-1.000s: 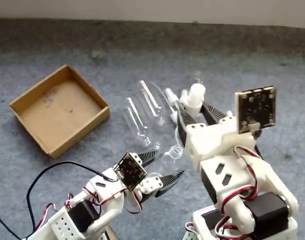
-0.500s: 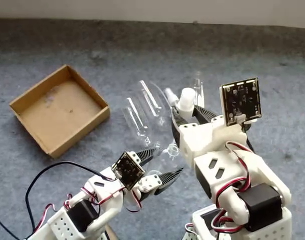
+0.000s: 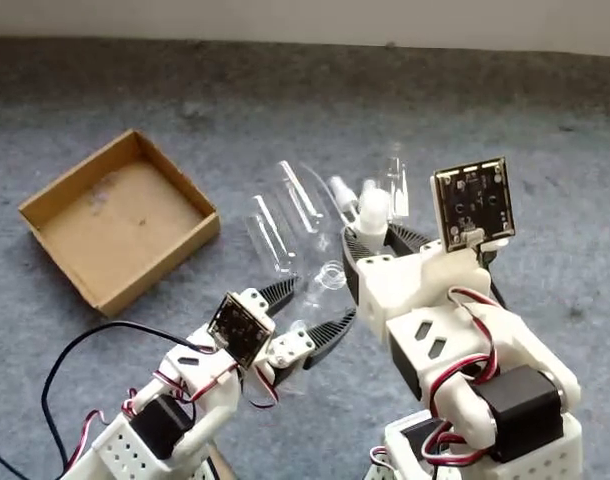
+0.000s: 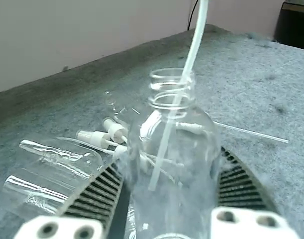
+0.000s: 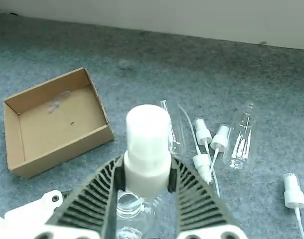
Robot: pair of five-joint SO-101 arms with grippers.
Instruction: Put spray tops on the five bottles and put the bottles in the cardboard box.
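cardboard box [image 3: 120,225]: on the bench [image 3: 545,150], left of everything else you see.
lying bottles [image 3: 275,240]: two side by side, just right of the box.
held bottle [image 3: 330,278]: in the left tool [image 3: 321,303], right of the box, in front of the lying pair.
spray top [image 3: 373,208]: in the right tool [image 3: 371,231], over the held bottle's neck, tube inside it.
loose spray tops [image 3: 341,190]: behind and right of the lying bottles.

Surface [image 3: 505,130]: grey, carpet-like covering, evenly lit (a darker band runs along its far edge). Wall [image 3: 285,15]: plain and pale, directly behind the surface. Dark object [image 4: 294,22]: at one far corner, identity unclear.
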